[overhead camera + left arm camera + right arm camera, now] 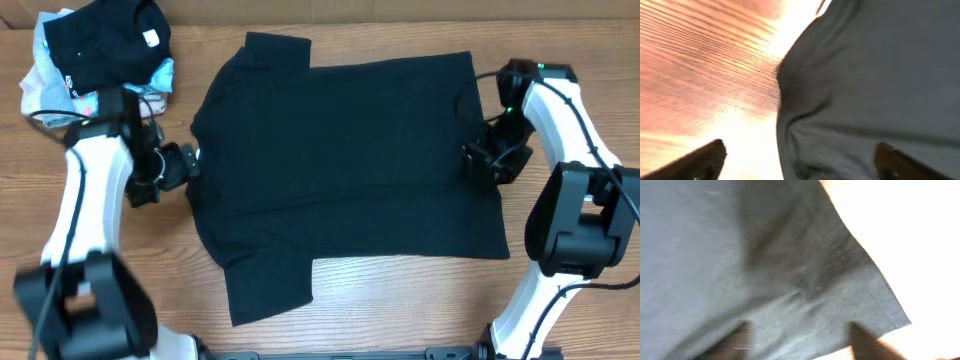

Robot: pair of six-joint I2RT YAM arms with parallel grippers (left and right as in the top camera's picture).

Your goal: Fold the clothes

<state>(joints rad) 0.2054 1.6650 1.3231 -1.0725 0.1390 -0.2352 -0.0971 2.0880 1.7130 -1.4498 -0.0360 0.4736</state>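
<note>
A thin black T-shirt (340,170) is spread flat. At its nine o'clock edge the left gripper (188,163) is seen, at three the right gripper (478,158). Both sets of fingers (705,157) are parted.

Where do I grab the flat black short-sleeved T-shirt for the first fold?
Probably its edges: the black T-shirt lies flat, so pinch the collar side with the left gripper and the hem with the right gripper, each coming in low from outside.

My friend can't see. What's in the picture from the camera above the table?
A black T-shirt lies spread flat on a wooden table, with a robot arm at each side: the left end effector at its collar, the right end effector at its bottom hem. A pile of clothes sits in the far left corner.
</note>
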